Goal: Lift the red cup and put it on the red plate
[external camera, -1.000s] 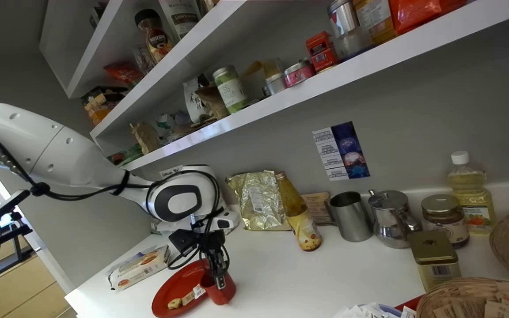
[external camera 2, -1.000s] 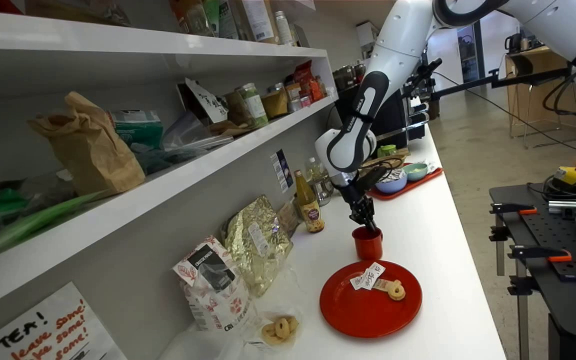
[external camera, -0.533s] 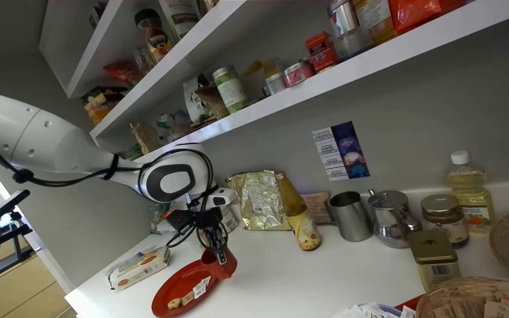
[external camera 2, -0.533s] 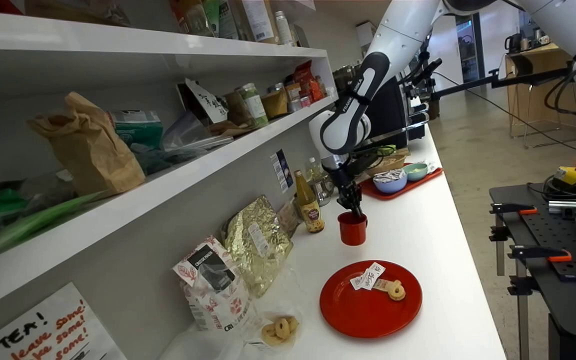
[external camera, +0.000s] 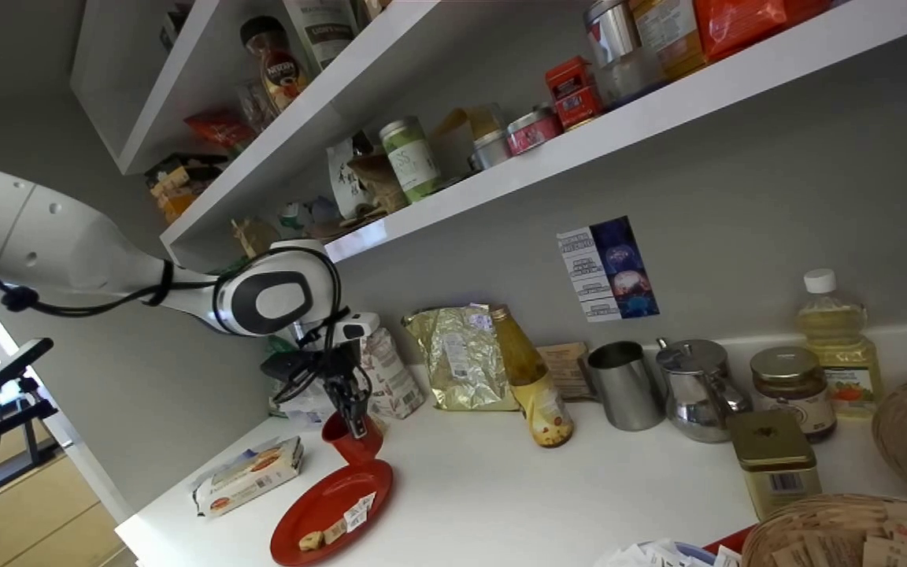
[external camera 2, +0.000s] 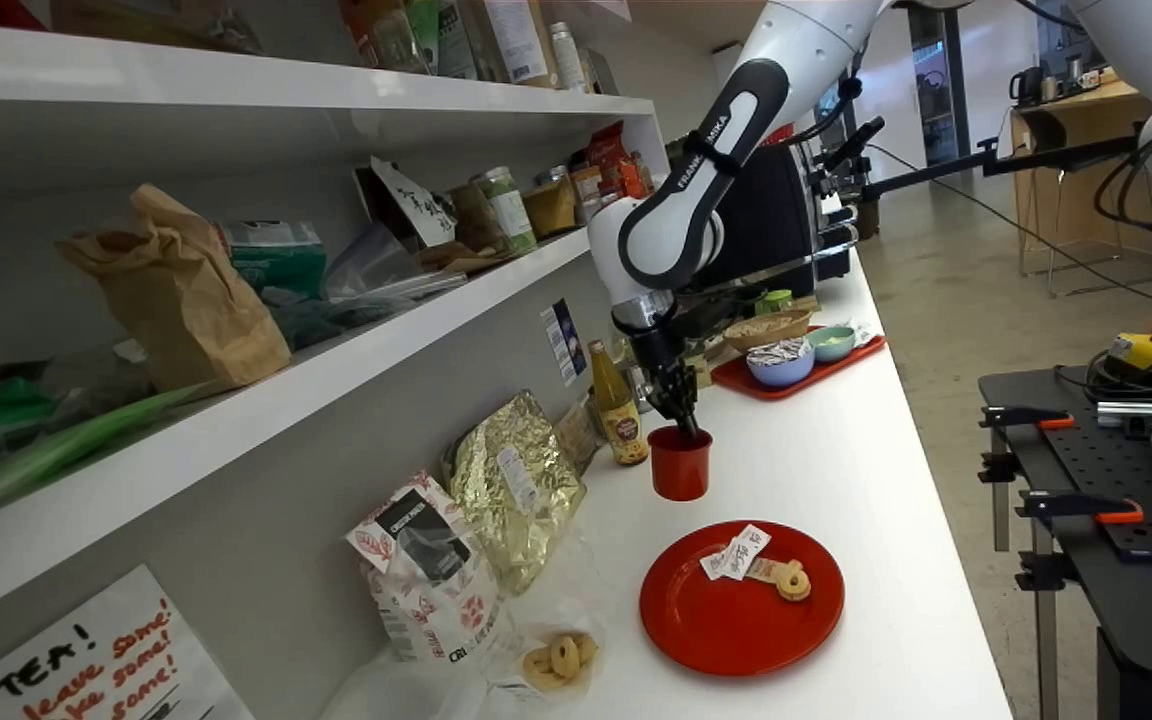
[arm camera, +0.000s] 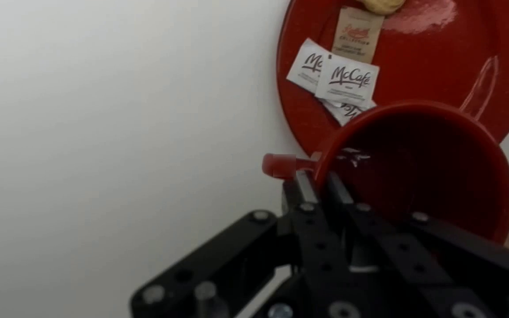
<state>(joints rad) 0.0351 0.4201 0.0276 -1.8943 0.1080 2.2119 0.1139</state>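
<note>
Red cup [external camera 2: 681, 470] held near red plate [external camera 2: 731, 625]

The gripper [arm camera: 322, 187] pinches the cup's rim, one finger inside. White packets [arm camera: 347, 80] on the plate read “McCafé”; a tan packet [arm camera: 357, 35] says “COLLECTION”. A handwritten sign [external camera 2: 101, 655] begins “TEA! leave some!” The counter [external camera 2: 856, 490] is white; white shelves [external camera: 658, 109] line the grey wall [external camera: 776, 220].

Short red cup [external camera 2: 681, 472] near round red plate [external camera 2: 736, 635]
White paper sachets [external camera 2: 744, 551] lie on the plate (beige ring-shaped biscuit [external camera 2: 791, 591] to their right, in an exterior view).
</note>
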